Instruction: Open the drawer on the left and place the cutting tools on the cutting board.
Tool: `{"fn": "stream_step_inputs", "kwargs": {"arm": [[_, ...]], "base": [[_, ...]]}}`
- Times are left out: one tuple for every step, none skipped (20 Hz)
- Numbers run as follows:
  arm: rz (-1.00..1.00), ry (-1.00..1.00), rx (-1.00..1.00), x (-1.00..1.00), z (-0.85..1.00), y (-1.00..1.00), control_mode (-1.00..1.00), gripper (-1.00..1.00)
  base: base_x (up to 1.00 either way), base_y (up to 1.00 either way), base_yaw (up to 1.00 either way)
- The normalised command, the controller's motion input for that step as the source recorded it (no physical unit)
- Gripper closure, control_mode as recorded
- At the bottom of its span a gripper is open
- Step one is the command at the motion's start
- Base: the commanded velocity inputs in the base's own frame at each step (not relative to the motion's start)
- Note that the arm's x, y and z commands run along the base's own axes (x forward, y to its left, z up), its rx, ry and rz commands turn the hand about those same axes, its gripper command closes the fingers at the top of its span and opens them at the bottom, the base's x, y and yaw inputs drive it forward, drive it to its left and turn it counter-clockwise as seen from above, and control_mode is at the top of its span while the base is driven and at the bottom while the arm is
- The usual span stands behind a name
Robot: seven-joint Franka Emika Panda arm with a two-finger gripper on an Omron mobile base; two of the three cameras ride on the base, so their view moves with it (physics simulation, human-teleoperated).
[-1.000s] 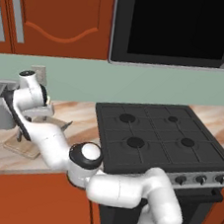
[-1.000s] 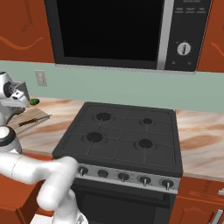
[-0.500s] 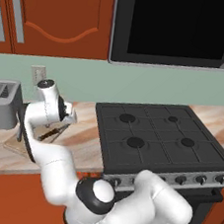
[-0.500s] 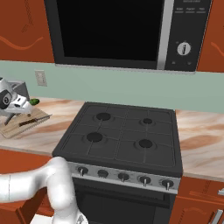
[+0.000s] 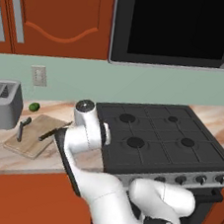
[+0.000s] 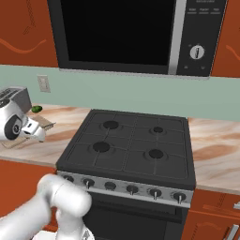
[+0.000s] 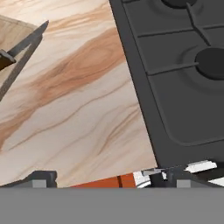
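Observation:
The light tan cutting board (image 5: pixel 33 136) lies on the counter left of the stove. The cutting tools both rest on it: a short dark-handled tool (image 5: pixel 21 128) at its left, and a knife (image 5: pixel 53 131) across its right edge. In the hand view the knife's blade (image 7: pixel 27 40) and a corner of the cutting board (image 7: pixel 13 31) show at the upper left. My gripper (image 7: pixel 109 177) hangs open and empty over bare counter between the board and the stove, right of the knife. The drawer is out of view.
A silver toaster (image 5: pixel 2 103) and a small green fruit (image 5: pixel 34 107) sit behind the board. The black gas stove (image 5: pixel 163 137) borders the counter on the right, with a microwave (image 5: pixel 179 28) above it. Marbled countertop (image 7: pixel 83 105) lies under the hand.
My arm has swung right, carrying the hand from above the cutting board to the counter strip beside the stove. The jaws stay wide. Both tools lie still on the board.

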Motion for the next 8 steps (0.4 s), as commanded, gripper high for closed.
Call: {"fn": "stream_step_inputs", "kwargs": {"arm": [[-0.24, 0.08, 0.01, -1.00, 0.59, -1.00, -1.00, -1.00], [-0.24, 0.05, 0.01, -1.00, 0.69, -1.00, -1.00, -1.00], [-0.25, 0.03, 0.09, -1.00, 0.81, -1.00, -1.00, -1.00], [-0.28, 0.00, 0.10, -1.00, 0.86, -1.00, -1.00, -1.00], [-0.30, 0.03, 0.12, -0.99, 1.00, -1.00, -1.00, -1.00], [-0.28, 0.00, 0.13, -0.94, 1.00, -1.00, -1.00, -1.00], [-0.26, 0.00, 0.16, -0.93, 1.00, -1.00, -1.00, -1.00], [-0.26, 0.00, 0.15, -0.88, 1.00, -1.00, -1.00, -1.00]], "base": [[0.00, 0.00, 0.00], [0.00, 0.00, 0.00], [0.00, 0.00, 0.00], [0.00, 0.00, 0.00], [0.00, 0.00, 0.00], [0.00, 0.00, 0.00], [0.00, 0.00, 0.00], [0.00, 0.00, 0.00]]}}
